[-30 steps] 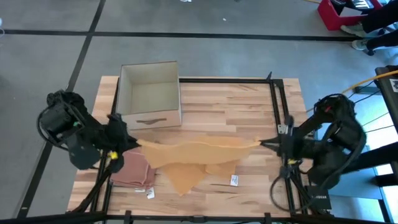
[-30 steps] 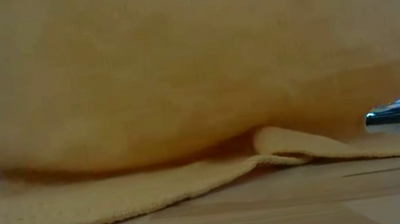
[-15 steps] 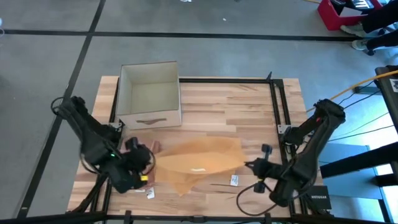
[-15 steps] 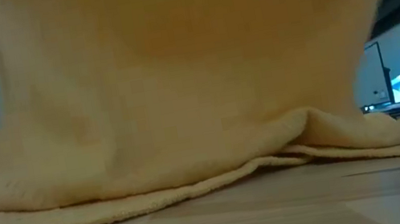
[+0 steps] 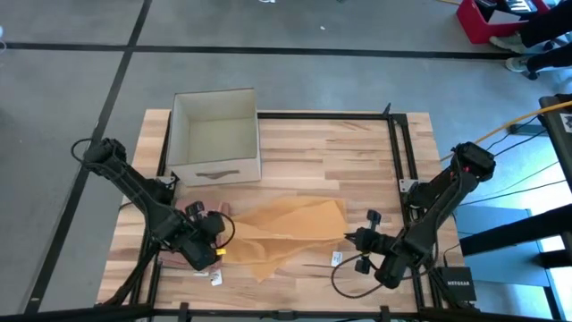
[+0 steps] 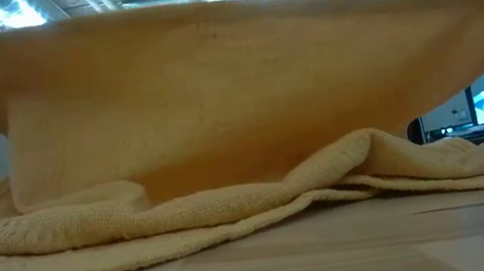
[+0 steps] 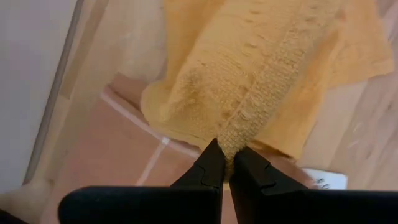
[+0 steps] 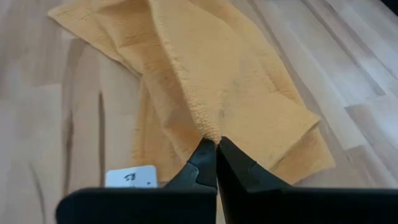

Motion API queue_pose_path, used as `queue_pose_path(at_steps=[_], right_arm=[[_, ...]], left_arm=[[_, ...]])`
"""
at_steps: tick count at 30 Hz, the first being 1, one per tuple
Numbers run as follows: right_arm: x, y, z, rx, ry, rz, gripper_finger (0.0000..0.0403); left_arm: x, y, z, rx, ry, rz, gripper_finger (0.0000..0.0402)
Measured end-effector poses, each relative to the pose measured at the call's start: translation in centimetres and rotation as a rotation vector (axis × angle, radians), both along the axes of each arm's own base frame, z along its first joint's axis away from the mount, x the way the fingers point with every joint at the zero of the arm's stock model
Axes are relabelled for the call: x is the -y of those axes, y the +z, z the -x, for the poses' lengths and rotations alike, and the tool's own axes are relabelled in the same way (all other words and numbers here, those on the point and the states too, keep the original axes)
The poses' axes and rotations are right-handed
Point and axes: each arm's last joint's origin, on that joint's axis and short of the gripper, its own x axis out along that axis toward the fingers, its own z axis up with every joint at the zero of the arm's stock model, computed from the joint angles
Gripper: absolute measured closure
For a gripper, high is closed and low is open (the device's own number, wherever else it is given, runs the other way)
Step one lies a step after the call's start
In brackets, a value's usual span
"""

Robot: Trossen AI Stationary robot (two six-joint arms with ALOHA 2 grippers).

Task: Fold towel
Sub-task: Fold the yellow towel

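A yellow towel (image 5: 290, 225) hangs between my two grippers near the table's front. Its held upper edge (image 6: 222, 16) spans the low view, and its lower part (image 6: 141, 236) lies bunched on the wood. My left gripper (image 5: 220, 245) is shut on the towel's left end, just above a folded pink cloth (image 5: 189, 243). My right gripper (image 5: 349, 237) is shut on the right end, low over the table. My left gripper pinches the towel's thick hemmed edge at its end (image 7: 231, 138) between both fingers, slanting steeply down. The hem runs away from the fingertips, and the cloth below it droops onto the table. My right gripper pinches a bunched corner of the towel (image 8: 210, 132) between both fingers, slanting down from the table's right. The cloth fans out from the fingertips, and its lower part lies on the wood.
An open cardboard box (image 5: 214, 134) stands at the far left of the table. A black metal frame (image 5: 393, 143) runs along the far and right sides. Small white tags (image 5: 338, 259) lie on the wood near the front edge.
Both grippers have sunk a long way, moved toward the table's near edge and come closer together, staying shut on the towel. The towel's held edge has come down with them, and more of the cloth now lies bunched on the table.
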Motion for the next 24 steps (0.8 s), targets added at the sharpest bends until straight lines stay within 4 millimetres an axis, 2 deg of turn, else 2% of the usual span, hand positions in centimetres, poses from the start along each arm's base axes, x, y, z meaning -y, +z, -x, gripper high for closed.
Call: queue_pose_path(at_steps=[6, 13, 21, 24], right_arm=[[0.1, -0.5, 0.0, 0.024, -0.005, -0.003, 0.0400], [-0.1, -0.6, -0.1, 0.046, -0.003, -0.031, 0.0396], [-0.1, -0.6, -0.1, 0.044, -0.002, -0.032, 0.0394], [-0.1, -0.6, -0.1, 0.044, -0.001, -0.032, 0.0394]], left_arm=[[-0.4, -1.2, 0.4, -0.040, -0.028, -0.040, 0.0396], [-0.4, -1.2, 0.4, -0.039, -0.017, -0.037, 0.0390], [-0.5, -1.2, 0.4, -0.010, 0.013, -0.067, 0.0308], [-0.6, -1.1, 0.3, 0.017, 0.045, -0.078, 0.0290]])
